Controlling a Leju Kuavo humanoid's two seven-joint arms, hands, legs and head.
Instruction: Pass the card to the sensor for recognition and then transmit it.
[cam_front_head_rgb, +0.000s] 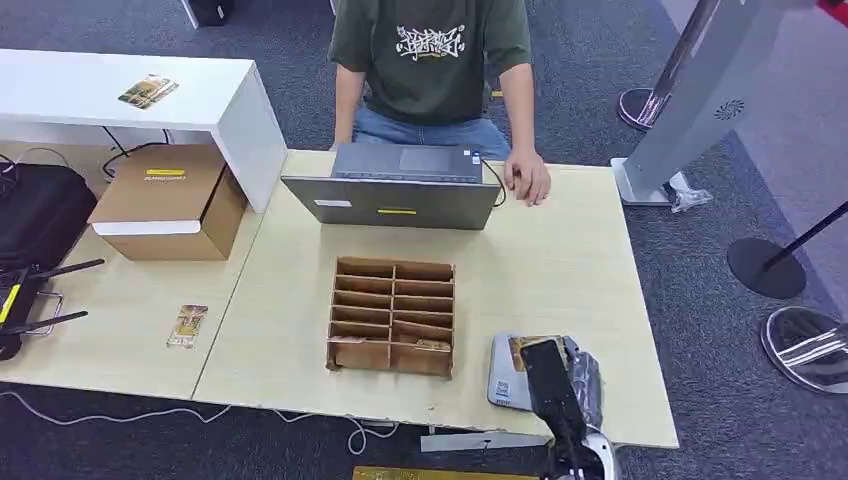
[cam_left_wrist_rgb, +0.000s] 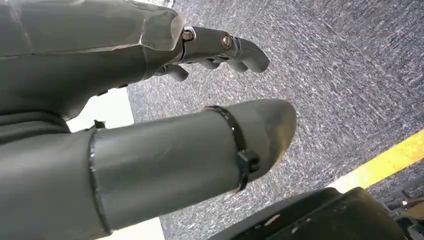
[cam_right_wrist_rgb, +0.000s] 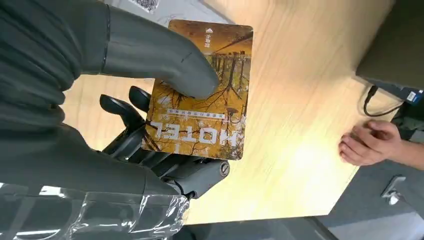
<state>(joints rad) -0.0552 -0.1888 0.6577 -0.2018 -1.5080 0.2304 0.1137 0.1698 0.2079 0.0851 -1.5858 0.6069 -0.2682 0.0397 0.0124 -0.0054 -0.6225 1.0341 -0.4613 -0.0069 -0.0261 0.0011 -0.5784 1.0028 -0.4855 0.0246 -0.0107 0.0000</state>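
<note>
At the far left of the counter (cam_front_head_rgb: 130, 330) a spare card (cam_front_head_rgb: 187, 325) lies flat by a cardboard box (cam_front_head_rgb: 170, 200), well apart from the work. The left hand (cam_left_wrist_rgb: 150, 100) hangs beside the body over grey carpet, its fingers (cam_left_wrist_rgb: 240, 50) apart and holding nothing, presumably kept clear because the job needs one arm. Midway along stands a slotted wooden organiser (cam_front_head_rgb: 392, 315), and behind it a laptop (cam_front_head_rgb: 395, 188) with a seated person's hand (cam_front_head_rgb: 528, 178) resting near it. At the right front, the right hand (cam_front_head_rgb: 555, 385) pinches the hotel card (cam_right_wrist_rgb: 202, 95) between thumb and fingers (cam_right_wrist_rgb: 125, 112), face up and level over the grey sensor (cam_front_head_rgb: 505, 375), likely so it can be read; whether it touches the pad is unclear.
</note>
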